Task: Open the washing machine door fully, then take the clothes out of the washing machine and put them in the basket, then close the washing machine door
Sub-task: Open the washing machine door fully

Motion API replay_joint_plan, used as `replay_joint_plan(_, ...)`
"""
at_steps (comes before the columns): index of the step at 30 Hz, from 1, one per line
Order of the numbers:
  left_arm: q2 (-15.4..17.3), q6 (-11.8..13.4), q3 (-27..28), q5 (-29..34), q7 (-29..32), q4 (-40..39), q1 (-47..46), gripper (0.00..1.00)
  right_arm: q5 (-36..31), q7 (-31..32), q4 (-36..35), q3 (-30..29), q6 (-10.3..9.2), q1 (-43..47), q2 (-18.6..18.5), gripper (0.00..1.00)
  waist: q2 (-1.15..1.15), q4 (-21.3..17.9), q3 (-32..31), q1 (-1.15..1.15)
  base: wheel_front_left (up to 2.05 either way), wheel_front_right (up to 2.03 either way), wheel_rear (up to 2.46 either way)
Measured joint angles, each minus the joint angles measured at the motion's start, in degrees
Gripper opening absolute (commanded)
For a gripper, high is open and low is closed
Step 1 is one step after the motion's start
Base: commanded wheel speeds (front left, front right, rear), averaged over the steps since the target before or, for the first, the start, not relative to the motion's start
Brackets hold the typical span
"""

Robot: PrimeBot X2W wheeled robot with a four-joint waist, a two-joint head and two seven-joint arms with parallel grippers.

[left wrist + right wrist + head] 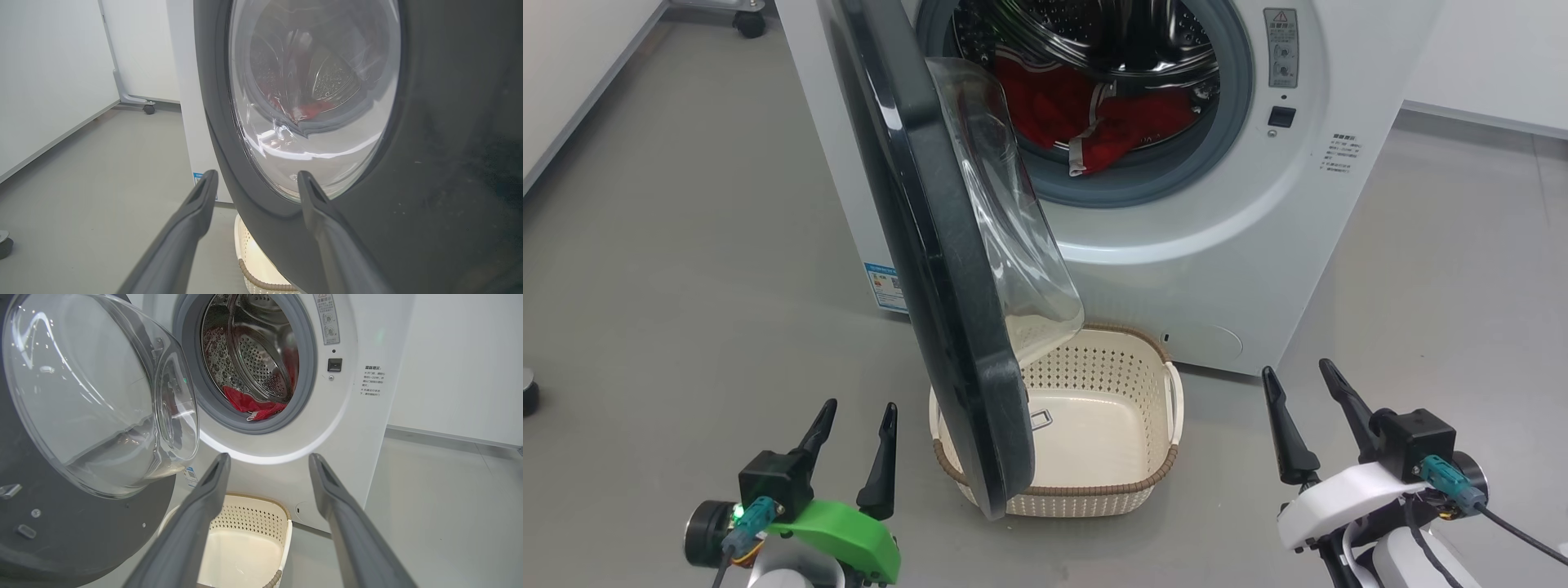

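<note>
Just ahead of the left gripper (860, 404), the door (947, 269) stands edge-on and hides the left side of the basket (1111, 502) and part of a blue label (886, 287) on the washer (1217, 269). Through its glass (327, 155) the clothes (310, 110) are a warped red smear. Well beyond the right gripper (1297, 366) they lie half buried in the drum (1143, 41), any lettering impossible to make out. The print (1342, 153) right of the drum is too small to read. The washer's top is cut off above.
</note>
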Motion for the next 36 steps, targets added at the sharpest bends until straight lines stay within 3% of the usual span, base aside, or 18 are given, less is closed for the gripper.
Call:
replay_joint_plan(1,0.00,0.01,0.00,0.00,0.00,0.01,0.01,0.96,-0.24,0.00,0.00,-0.20,0.01,0.17,0.11,1.00,0.00,-0.01,0.01,0.00,0.00,0.00,0.00)
replay_joint_plan(2,0.00,0.01,0.00,0.00,0.00,0.01,0.02,0.69,-0.33,0.00,0.00,-0.35,0.03,0.38,0.23,1.00,0.00,-0.01,0.02,0.00,0.00,0.00,0.00)
replay_joint_plan(3,0.00,0.01,0.00,0.00,0.00,0.01,0.03,0.35,-0.54,0.00,0.01,-0.46,0.16,0.56,0.35,1.00,0.00,0.00,0.04,0.00,0.00,0.00,0.00)
replay_joint_plan(4,0.00,0.01,0.00,0.00,0.00,0.01,0.04,0.10,-0.75,0.00,0.02,-0.58,0.21,0.69,0.53,1.00,0.00,0.00,0.05,0.00,0.00,0.00,0.00)
replay_joint_plan(5,0.00,0.02,0.00,0.00,0.00,0.00,0.04,0.00,-0.85,0.00,0.04,-0.69,0.27,0.74,0.73,1.00,0.00,0.01,0.07,0.00,0.00,0.00,0.00)
replay_joint_plan(14,0.00,0.08,0.12,0.00,0.00,-0.10,0.24,0.00,-2.81,0.00,0.07,-1.96,1.49,0.76,1.62,1.00,0.00,0.11,0.27,0.00,0.00,0.00,0.00)
replay_joint_plan(21,0.08,1.98,1.88,0.18,0.01,-3.33,0.20,0.00,-3.74,0.00,0.18,-3.23,2.04,0.81,2.15,1.00,0.00,0.29,0.40,0.00,0.00,0.00,0.00)
replay_joint_plan(30,0.34,3.52,5.31,3.94,-0.01,-18.97,-3.54,0.00,-4.59,0.00,0.62,-4.72,2.56,1.63,2.97,1.00,0.00,0.70,0.22,0.00,0.00,0.00,0.00)
replay_joint_plan(36,0.31,2.79,4.60,7.14,-0.33,-31.61,-7.53,0.00,-5.32,0.00,0.94,-5.54,3.15,1.83,3.36,1.00,0.00,0.89,-0.06,0.00,0.00,0.00,0.00)
